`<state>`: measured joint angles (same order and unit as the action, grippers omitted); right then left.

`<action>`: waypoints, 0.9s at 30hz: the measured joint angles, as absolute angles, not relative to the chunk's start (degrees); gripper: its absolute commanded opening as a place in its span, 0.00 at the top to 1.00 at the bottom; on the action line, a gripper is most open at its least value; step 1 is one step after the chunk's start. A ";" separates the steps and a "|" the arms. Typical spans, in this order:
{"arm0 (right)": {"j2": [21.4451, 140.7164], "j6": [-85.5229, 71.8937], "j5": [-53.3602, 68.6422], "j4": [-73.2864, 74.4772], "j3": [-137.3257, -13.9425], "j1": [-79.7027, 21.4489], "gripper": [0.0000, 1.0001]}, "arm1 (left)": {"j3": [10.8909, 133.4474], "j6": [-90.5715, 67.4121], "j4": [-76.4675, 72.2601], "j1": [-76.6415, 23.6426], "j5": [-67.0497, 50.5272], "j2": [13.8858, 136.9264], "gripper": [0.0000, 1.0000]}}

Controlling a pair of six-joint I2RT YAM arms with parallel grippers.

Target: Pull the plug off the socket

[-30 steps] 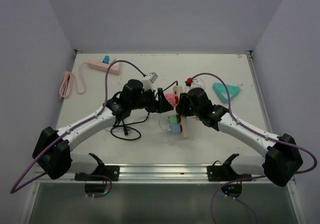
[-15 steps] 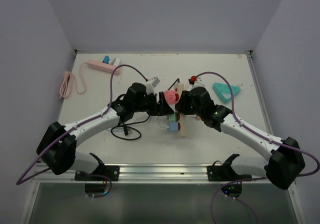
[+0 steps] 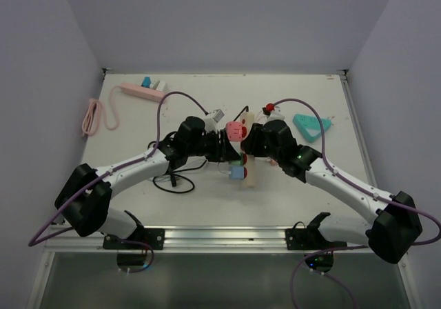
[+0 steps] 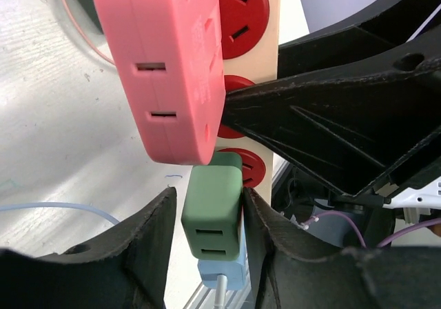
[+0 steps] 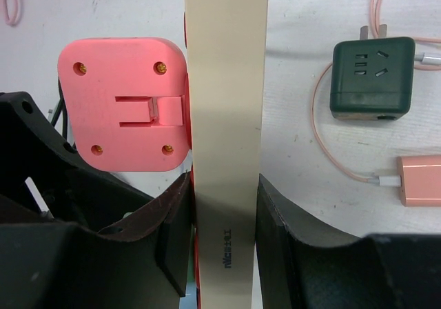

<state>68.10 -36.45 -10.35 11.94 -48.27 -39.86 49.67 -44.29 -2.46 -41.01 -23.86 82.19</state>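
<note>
My right gripper [image 3: 250, 145] is shut on a cream power strip [image 3: 251, 173] with red sockets and grips its narrow body [image 5: 224, 116] between both fingers. A large pink plug [image 3: 236, 130] sits on the strip, with a green plug [image 4: 210, 209] below it and a blue plug [image 3: 238, 173] with a white cable lowest. My left gripper [image 4: 210, 216] straddles the green plug. Its right finger [image 4: 275, 254] touches the plug. A thin gap shows beside the left finger [image 4: 138, 247]. The jaws are open.
A pink power strip [image 3: 141, 92] and a coiled pink cable [image 3: 93, 116] lie at the back left. A teal object [image 3: 311, 125] lies at the right. A black cable [image 3: 172, 181] lies under the left arm. A dark green cube socket [image 5: 372, 78] and a pink charger [image 5: 419, 180] lie near the strip.
My left gripper has been closing round the green plug. The right gripper has barely moved the strip and the pink plug.
</note>
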 measured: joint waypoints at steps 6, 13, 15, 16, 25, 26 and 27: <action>66.87 -37.15 -10.74 10.22 -46.33 -39.86 1.00 | 49.19 -44.93 -3.84 -41.06 -24.43 82.19 0.81; 64.31 -37.34 -11.40 6.85 -42.02 -40.29 1.00 | 48.25 -45.28 -4.23 -41.41 -24.86 82.17 1.00; 63.57 -37.28 -11.99 5.87 -40.88 -40.53 1.00 | 48.05 -45.25 -4.21 -41.41 -25.08 82.11 1.00; 63.13 -37.23 -12.23 5.50 -40.38 -40.62 1.00 | 48.03 -45.21 -4.21 -41.41 -25.17 82.04 1.00; 59.18 -37.45 -12.53 3.86 -38.94 -40.66 1.00 | 47.64 -43.03 -3.86 -41.39 -24.97 78.15 1.00; 59.16 -37.52 -12.51 3.81 -38.94 -40.66 1.00 | 47.64 -42.61 -3.42 -41.39 -24.71 77.73 1.00; 59.22 -37.56 -12.45 3.77 -39.00 -40.66 1.00 | 47.64 -42.35 -2.96 -41.39 -24.51 77.38 1.00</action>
<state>59.22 -37.56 -12.45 3.77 -39.00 -40.66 47.64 -42.35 -2.96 -41.39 -24.51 77.38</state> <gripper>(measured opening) 0.390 0.348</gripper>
